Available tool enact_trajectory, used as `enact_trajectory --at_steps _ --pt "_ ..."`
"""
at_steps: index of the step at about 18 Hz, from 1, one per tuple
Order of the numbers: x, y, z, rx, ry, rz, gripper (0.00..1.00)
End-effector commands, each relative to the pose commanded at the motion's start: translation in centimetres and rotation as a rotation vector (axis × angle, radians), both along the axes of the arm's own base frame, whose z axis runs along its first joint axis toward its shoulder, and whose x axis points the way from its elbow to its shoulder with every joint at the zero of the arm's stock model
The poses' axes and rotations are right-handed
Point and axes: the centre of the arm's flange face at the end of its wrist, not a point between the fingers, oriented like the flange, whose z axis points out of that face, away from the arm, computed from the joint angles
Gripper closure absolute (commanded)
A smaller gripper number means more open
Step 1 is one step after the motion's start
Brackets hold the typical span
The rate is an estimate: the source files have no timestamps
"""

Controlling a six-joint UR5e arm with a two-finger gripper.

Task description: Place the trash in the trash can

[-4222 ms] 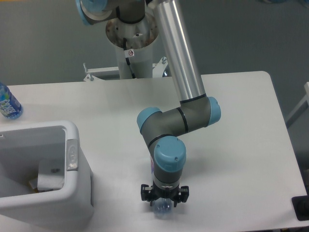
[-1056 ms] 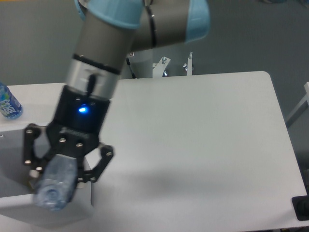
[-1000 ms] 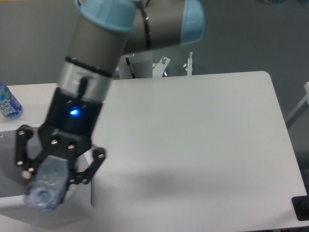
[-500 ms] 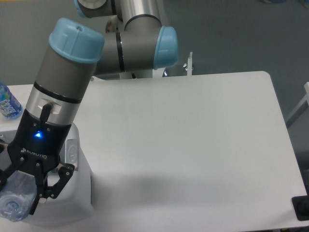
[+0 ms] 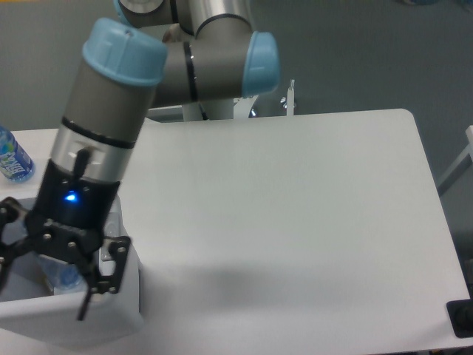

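White table (image 5: 295, 200) against grey backdrop. Gripper (image 5: 44, 270) spread wide, empty, above trash can (image 5: 111, 314). Clear plastic bottle (image 5: 66, 275) seen beneath the fingers, inside the can. Paper wrapper hidden; apparently little left.

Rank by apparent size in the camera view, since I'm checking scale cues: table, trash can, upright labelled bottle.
1. Table
2. Trash can, partly hidden by the gripper
3. Upright labelled bottle, cut off by the left edge
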Motion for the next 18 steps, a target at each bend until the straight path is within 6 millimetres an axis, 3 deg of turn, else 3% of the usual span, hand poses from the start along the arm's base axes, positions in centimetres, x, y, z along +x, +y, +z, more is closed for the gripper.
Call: enact_trajectory --at_steps 4,7,13,18 --pt "-5.6 -3.9 1.2 -0.056 0.121 0.097 0.0" --pt "-8.5 -7.5 1.6 -0.177 0.276 0.098 0.0" --pt "-11.4 -12.1 0.6 -0.455 0.406 -0.025 0.0" --pt "-12.5 -15.6 0.0 -0.697 0.521 -0.15 0.0"
